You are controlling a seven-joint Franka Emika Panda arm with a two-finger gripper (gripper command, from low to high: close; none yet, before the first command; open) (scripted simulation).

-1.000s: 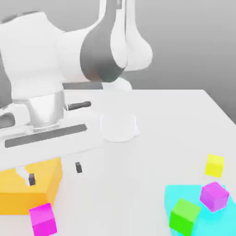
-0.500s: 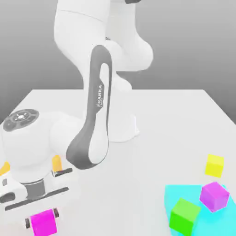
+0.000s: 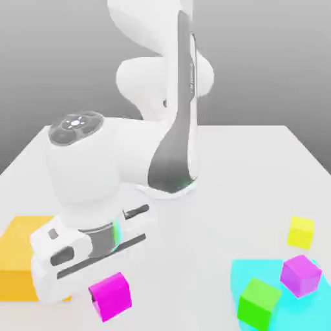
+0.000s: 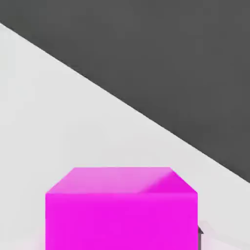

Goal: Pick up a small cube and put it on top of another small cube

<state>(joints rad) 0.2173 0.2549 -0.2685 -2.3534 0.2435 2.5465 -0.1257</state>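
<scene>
Small plain hot-magenta cube (image 3: pixel 111 296) sat clamped in the shut end effector (image 3: pixel 106 298), near the white table's (image 3: pixel 245 168) front edge. Big orange block (image 3: pixel 19 258) just beside the hand, on the exterior view's left. Violet-purple cube (image 3: pixel 300 274) well apart, right.

A green cube (image 3: pixel 258 301) tops the cyan block (image 3: pixel 242 271) (yellow cube (image 3: pixel 301 231) nearby).

The arm (image 3: pixel 174 123) is reaching down toward the exterior view's left, its wrist bent low over the table; the gripper (image 3: pixel 106 298) is pointing downward. Its jaws are clamping the pink cube (image 3: pixel 111 296); the cube is sitting between them.
</scene>
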